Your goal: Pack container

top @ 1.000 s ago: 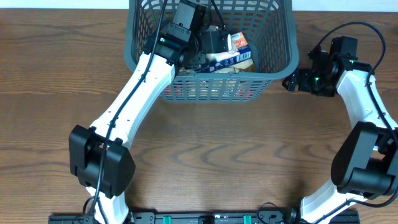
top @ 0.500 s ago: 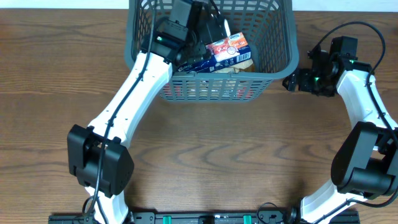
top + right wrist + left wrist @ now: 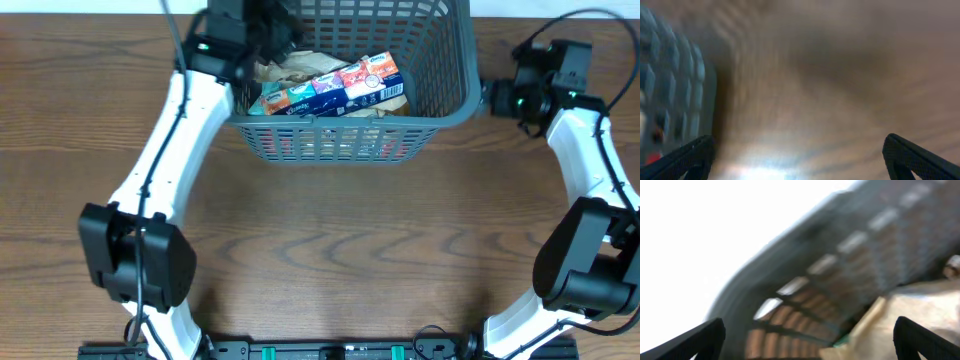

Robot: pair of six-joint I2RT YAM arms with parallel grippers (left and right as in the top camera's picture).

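The dark grey slotted container [image 3: 450, 105] stands at the far middle of the table. Inside lie a row of colourful snack packets [image 3: 335, 86] on a tan packet [image 3: 285, 68]. My left gripper [image 3: 268, 22] is open and empty over the container's far left corner. Its wrist view shows the container's lattice wall [image 3: 805, 300] and the tan packet [image 3: 900, 320] between the spread fingers [image 3: 807, 342]. My right gripper [image 3: 497, 100] is open and empty just right of the container. Its wrist view shows the container wall [image 3: 670, 95] at left and bare table between its fingers [image 3: 800, 157].
The brown wooden table [image 3: 330, 240] spreads in front of the container. Both arm bases stand at the near edge. Cables hang over the right arm.
My left gripper has let go of the snack packets and pulled back to the left. The packets now lie in the container. My right gripper has shifted a little up and right.
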